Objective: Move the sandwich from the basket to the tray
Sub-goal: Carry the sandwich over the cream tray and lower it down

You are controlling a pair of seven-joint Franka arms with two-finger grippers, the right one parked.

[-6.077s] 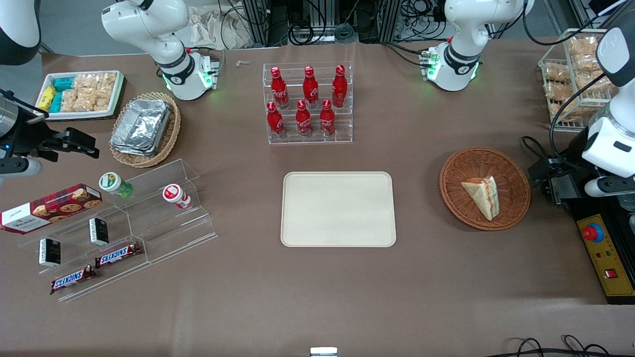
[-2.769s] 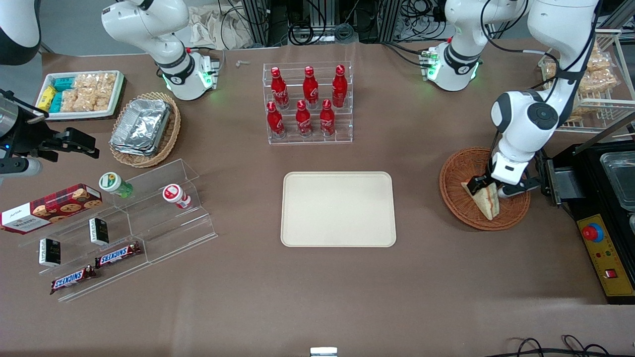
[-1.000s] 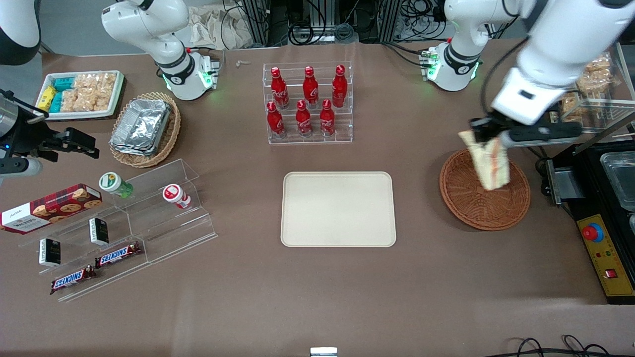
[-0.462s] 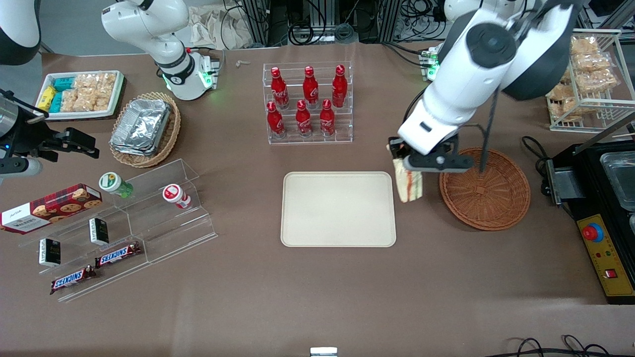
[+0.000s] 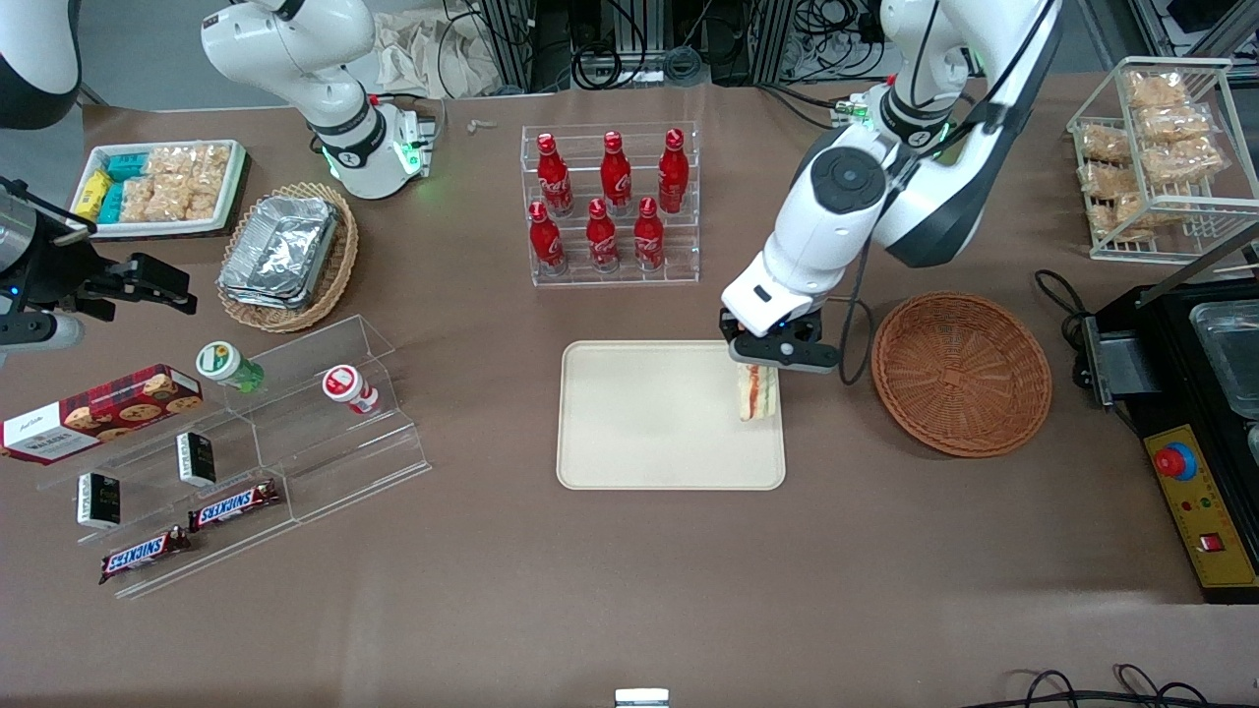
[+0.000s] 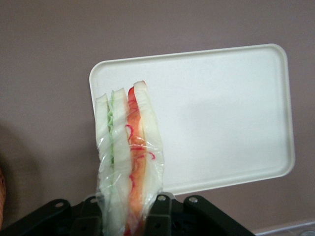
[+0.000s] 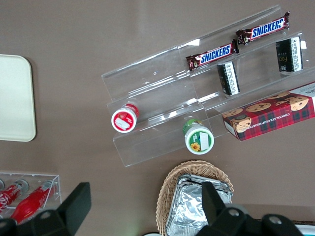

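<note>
**Setting the sandwich down on the tray**

Going left to right in the front view: the tray (image 5: 649,413) lies flat on the worktop, the gripper (image 5: 759,360) hangs over its right edge, and the basket (image 5: 961,374) sits empty further right. The fingers (image 6: 156,212) pinch the sandwich (image 5: 757,392), which dangles point-down. I would shift it further over the tray, lower until the tip touches, then release.

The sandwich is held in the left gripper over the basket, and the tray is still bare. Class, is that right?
Not quite. The gripper holds the sandwich over the tray's edge nearest the basket, not over the basket, as the front view shows. The tray is indeed bare.
</note>
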